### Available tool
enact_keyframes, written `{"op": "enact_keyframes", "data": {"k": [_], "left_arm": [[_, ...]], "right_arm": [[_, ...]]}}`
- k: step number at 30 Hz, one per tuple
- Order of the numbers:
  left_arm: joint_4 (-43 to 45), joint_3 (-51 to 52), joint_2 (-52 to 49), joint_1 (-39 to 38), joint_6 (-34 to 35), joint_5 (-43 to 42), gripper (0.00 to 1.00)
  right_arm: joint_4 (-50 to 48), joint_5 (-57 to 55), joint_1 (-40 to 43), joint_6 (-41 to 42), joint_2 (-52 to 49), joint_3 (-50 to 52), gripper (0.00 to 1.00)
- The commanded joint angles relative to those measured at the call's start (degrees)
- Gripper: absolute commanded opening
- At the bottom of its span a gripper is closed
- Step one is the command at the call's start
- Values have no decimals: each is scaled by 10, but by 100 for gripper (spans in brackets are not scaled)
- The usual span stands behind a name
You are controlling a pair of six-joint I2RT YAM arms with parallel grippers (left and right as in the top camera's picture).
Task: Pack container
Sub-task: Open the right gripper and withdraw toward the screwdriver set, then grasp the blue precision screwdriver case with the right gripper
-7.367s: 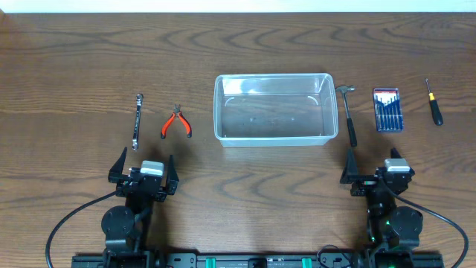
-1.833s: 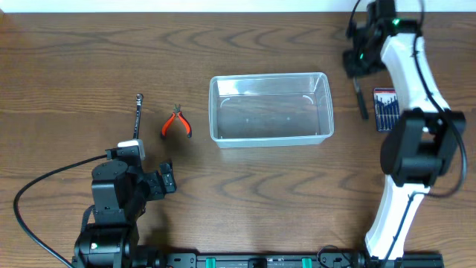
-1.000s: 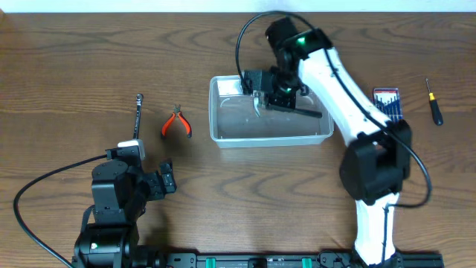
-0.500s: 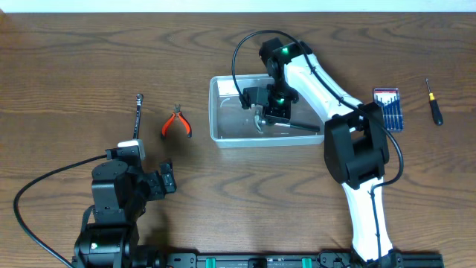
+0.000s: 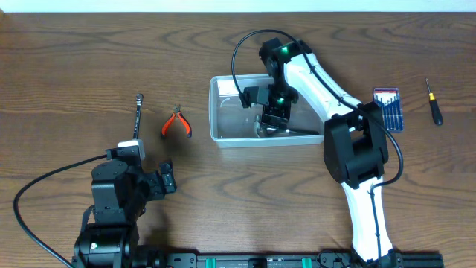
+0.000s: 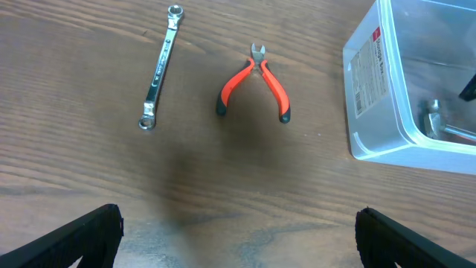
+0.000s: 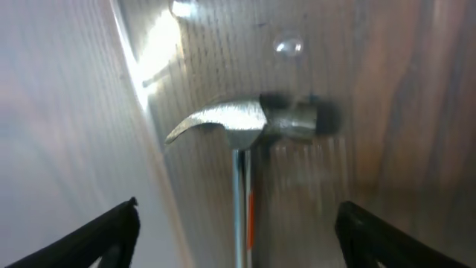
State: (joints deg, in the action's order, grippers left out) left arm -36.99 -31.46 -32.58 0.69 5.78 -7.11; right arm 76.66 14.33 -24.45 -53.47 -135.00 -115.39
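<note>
Mid-table, container (image 5: 214, 112) holds hammer (image 7: 245, 119) flat on its floor; right gripper (image 7: 236, 214) hangs over it, jaws apart, so that tool reads as packed. Facing pliers (image 6: 253, 82) and wrench (image 6: 158, 74), left gripper (image 6: 238, 223) waits, jaws apart too, likely for those next.

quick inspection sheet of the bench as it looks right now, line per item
surface: wooden table, no spills seen
job's things: clear container mid-table; hammer lying inside it
clutter: wrench and red-handled pliers left of the container; screwdriver set and single screwdriver right of it, all outside it
grippers: left claw open, holding nothing, over bare table; right claw open above the hammer inside the container, not gripping it
cables: black cable loops off the right arm over the container; another cable trails from the left arm
surroundings: white strip along the far edge; nothing else seen
</note>
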Motion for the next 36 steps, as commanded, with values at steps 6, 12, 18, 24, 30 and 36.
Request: {"op": "enact_keyframes", "data": {"k": [6,12,18,24,30,36], "left_arm": [[1,-14,-1,2,-1,3,98],[1,-14,-1,2,-1,3,98],[1,-14,-1,2,-1,3,98],[1,-14,-1,2,-1,3,98],[1,-14,-1,2,-1,3,98],[1,-14,-1,2,-1,3,98]], "right_arm": [[-19,-133,80,285,147,-176,99],[21,-155,259,477,196,-201,99],[74,-154,383,460,187,-158,99],[9,-155,418,382,175,-13,99],[-117,-155,418,319,174,130,99],[-203,-153,416,269,169,204,99]]}}
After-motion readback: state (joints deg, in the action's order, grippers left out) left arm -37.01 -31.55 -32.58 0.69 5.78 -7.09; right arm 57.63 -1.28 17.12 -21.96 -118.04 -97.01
